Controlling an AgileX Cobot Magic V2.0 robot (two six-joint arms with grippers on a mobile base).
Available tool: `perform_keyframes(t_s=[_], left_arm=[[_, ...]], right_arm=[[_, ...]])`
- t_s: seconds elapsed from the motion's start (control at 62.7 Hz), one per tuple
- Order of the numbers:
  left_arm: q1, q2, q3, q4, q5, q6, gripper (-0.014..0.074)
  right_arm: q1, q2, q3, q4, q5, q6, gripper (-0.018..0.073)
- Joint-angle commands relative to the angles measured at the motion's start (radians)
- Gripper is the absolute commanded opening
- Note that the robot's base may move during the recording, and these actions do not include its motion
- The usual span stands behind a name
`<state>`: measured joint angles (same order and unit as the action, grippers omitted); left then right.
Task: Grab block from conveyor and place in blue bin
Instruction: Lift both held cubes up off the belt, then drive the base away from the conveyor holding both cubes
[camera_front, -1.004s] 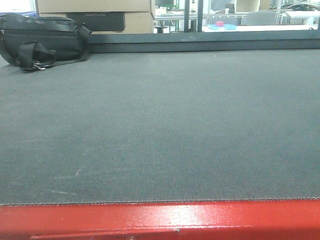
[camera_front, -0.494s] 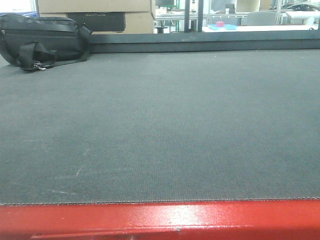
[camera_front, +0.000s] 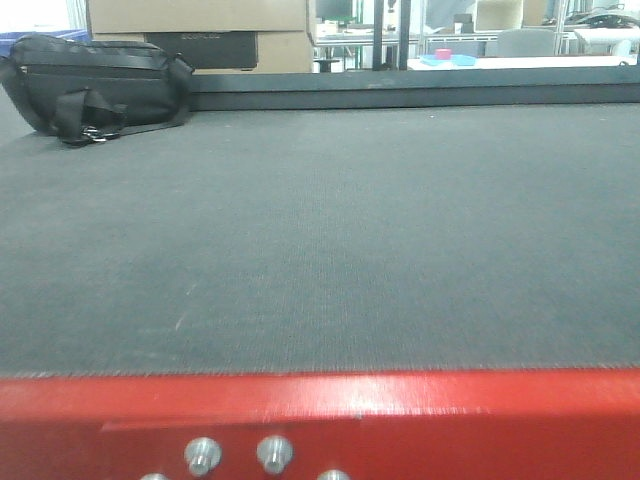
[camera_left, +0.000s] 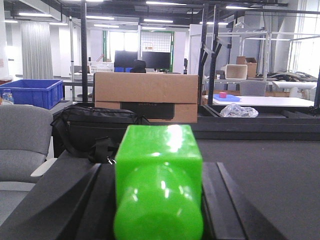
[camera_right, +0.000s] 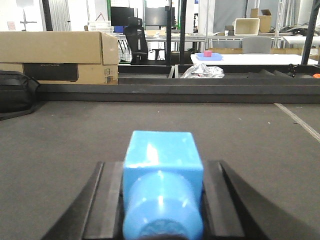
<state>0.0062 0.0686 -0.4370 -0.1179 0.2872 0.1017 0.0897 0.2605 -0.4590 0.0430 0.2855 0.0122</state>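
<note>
Left wrist-mounted view: the left tool (camera_left: 159, 167) is closed snug on a green block (camera_left: 159, 200), so the grab looks done. The right tool (camera_right: 161, 165) grips a blue block (camera_right: 162, 192) the same way. Both tools point flat and low over the grey conveyor tabletop (camera_right: 260, 145). What is left, I think, is the drop: a blue bin (camera_left: 30, 92) sits far ahead, left of the left tool.

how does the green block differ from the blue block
Colour: the green block is bright green, the blue block light blue. Backdrop: a black bag and cardboard box stand behind the green block; the blue block faces open conveyor. Shared: glossy cubes with rounded fronts, sitting in the left tool and the right tool.
</note>
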Motion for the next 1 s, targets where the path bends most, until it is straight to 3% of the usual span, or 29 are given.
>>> perform_keyframes(t_s=[0.0,0.988], left_arm=[[0.001,-0.004,-0.002,0.0,-0.016,0.0,-0.0111],[0.001,-0.004,-0.002,0.0,-0.016,0.0,-0.0111]], right_arm=[[0.001,-0.005,-0.006,-0.007,-0.027,-0.004,-0.0162],[0.001,-0.005,-0.006,-0.007,-0.027,-0.004,-0.0162]])
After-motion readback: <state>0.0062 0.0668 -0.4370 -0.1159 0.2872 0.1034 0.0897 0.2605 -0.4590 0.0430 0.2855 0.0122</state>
